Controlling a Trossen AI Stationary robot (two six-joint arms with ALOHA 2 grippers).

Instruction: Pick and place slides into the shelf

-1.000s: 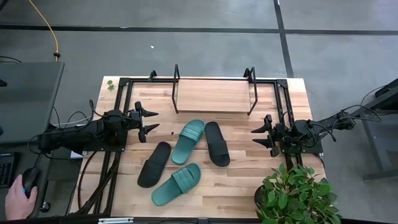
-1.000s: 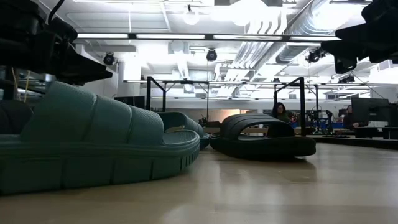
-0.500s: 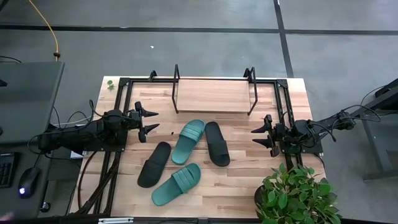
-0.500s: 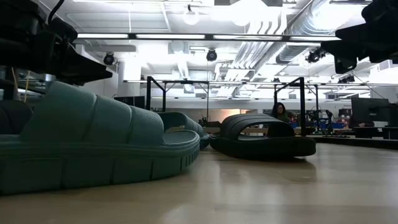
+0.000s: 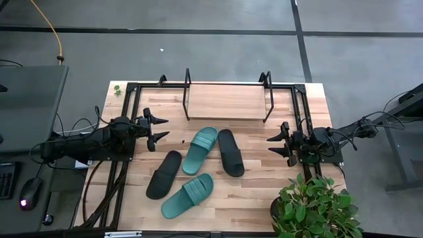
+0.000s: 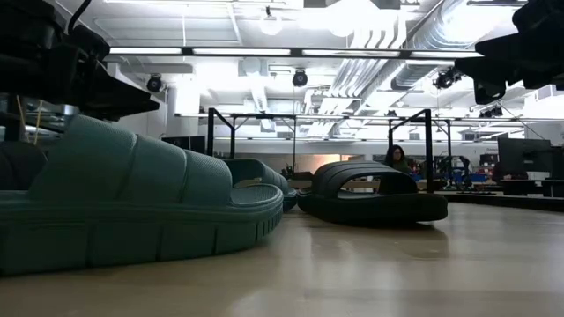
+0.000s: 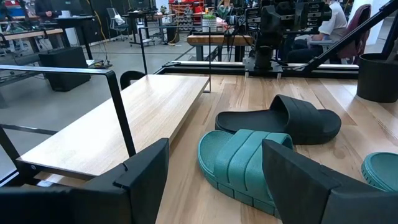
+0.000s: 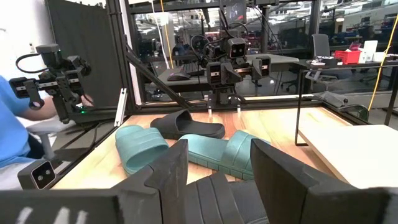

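Observation:
Four slides lie sole-down on the table, in front of the shelf. One teal slide (image 5: pixel 200 149) and one black slide (image 5: pixel 230 152) lie side by side. A second black slide (image 5: pixel 164 174) and a second teal slide (image 5: pixel 188 196) lie nearer the near edge. The shelf (image 5: pixel 227 101) stands at the far edge, its wooden board between black end bars. My left gripper (image 5: pixel 160 129) hovers open at the table's left, pointing toward the slides. My right gripper (image 5: pixel 271 144) hovers open at the right, facing the black slide. The left wrist view shows the ribbed teal slide (image 7: pixel 239 165) between my fingers.
A potted plant (image 5: pixel 314 208) stands at the near right corner, close to my right arm. Black frame rails (image 5: pixel 125 125) run along the left and right sides of the table. In the right wrist view, a person's blue sleeve (image 8: pixel 15 134) shows beyond the table's left side.
Both arms and all the slides have kept still. A person's hand that rested on a mouse on the desk left of the table has drawn away out of the high view.

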